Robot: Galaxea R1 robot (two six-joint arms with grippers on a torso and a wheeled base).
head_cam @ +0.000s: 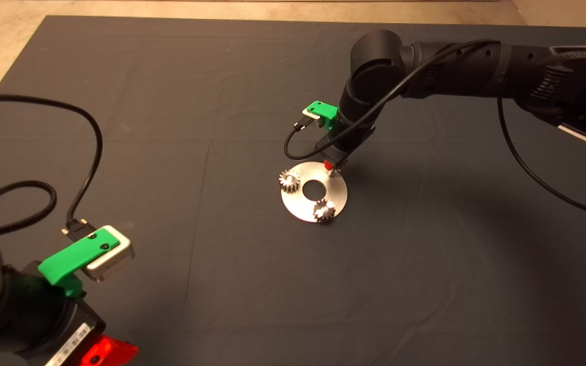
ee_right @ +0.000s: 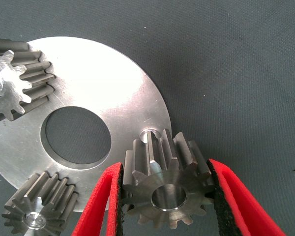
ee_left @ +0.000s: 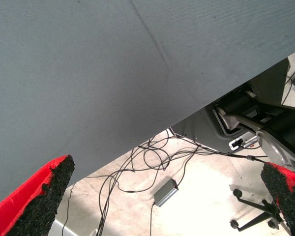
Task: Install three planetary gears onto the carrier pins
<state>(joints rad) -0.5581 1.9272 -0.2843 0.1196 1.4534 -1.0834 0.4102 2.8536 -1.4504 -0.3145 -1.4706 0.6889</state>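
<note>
Gear three over the last pin

My right gripper (ee_right: 164,196) grips the third gear (ee_right: 164,184) just above the free pin (ee_right: 148,134) on the disc (ee_right: 113,98), bore lined up for lowering. Both the wrist view and the head view show that pin; the head view shows two gears seated (head_cam: 289,180) (head_cam: 324,210). My left gripper (ee_left: 167,196) idles, released.

R gripper (ee_right: 164,196) clamped a gear (ee_right: 163,184) btwn its red fingers (ee_right: 96,209), just beside the free pin (ee_right: 148,133) on the disc (ee_right: 115,93). Two other gears sat on pins: one (ee_right: 14,81) w/ pin tip showing, one (ee_right: 39,209) near disc's edge. Dark mat (ee_right: 236,73) around.
</note>
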